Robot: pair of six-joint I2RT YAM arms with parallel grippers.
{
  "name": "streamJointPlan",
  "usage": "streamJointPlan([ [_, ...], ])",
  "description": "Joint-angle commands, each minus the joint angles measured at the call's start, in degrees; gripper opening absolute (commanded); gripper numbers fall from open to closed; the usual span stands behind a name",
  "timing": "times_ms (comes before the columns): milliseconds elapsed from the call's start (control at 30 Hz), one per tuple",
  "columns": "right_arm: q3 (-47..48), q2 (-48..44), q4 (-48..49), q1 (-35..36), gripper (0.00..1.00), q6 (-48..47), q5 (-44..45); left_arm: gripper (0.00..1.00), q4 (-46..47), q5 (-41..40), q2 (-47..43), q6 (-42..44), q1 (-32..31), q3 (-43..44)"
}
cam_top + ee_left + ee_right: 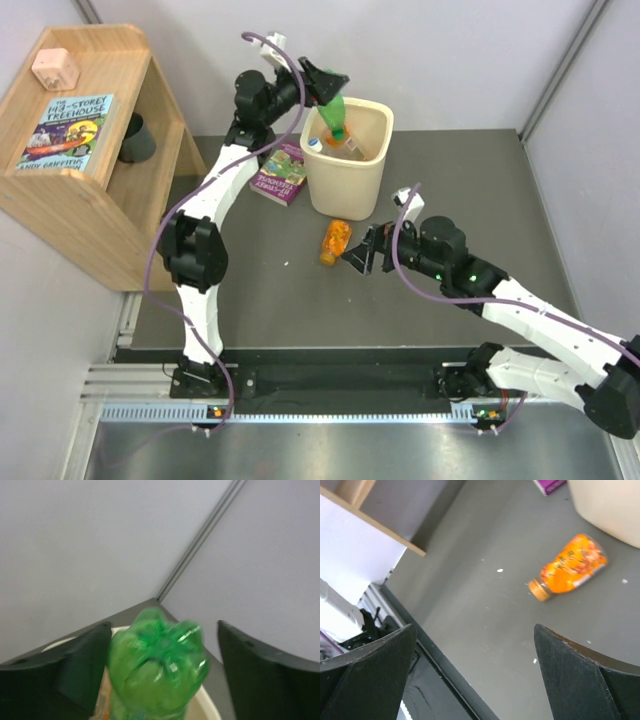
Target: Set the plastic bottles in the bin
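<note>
Just below the left gripper (327,90), whose fingers stand apart and loose around it, the ridged, translucent green bottle (157,665) points its lobed base up at the palm, its lower end inside the smooth cream bin (375,165). Deeper in that tapering, rounded-square tub lie a white-capped bottle (316,144) and a second orange bottle (352,146). The right gripper (475,630) is spread wide and empty, with a glossy orange bottle (572,565) on its side on the grey table (485,545) just ahead of its fingertips.

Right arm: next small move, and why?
Probably ease the right tool forward to straddle the orange bottle. Its jaws stand open and empty, and that bottle lies on its side on the table just ahead of it, outside the bin.
</note>
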Motion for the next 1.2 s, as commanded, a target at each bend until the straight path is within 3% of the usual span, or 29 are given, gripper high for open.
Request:
streamJointPlan([
  [0,2.99,-4.07,-6.47,0.45,1.0,-1.72,4.91,0.99,-4.47,-3.37,2.0,3.68,-0.04,1.24],
  [133,2.02,-3.82,-8.67,0.36,1.0,-0.41,9.38,0.99,-2.81,-7.58,-3.97,2.71,-0.04,-4.12],
  [300,1.68,0.05,-7.28,0.27,1.0,1.44,14.32,0.99,-12.28,-12.16,-16.35,3.94,-0.48,-12.54],
  [467,0.7,-0.13,-2.53,0.27,1.0,2.59,17.48,0.99,-16.77,-17.86,-33.47,12.54,-6.26,-36.76],
  [667,0.53,-0.74,-4.72,-0.08,1.0,-0.13,19.41,0.99,-18.45,-16.65,-46.85,12.55,-10.05,-59.63],
  [900,-1.75,-3.29,-5.08,-0.26,1.0,1.18,20.73,0.99,-15.56,-18.75,-47.67,13.61,-11.55,-70.4],
  [1167,-1.58,-5.39,-7.79,-0.26,1.0,1.18,22.84,0.99,-13.89,-17.62,-33.62,13.79,-11.73,-66.09],
])
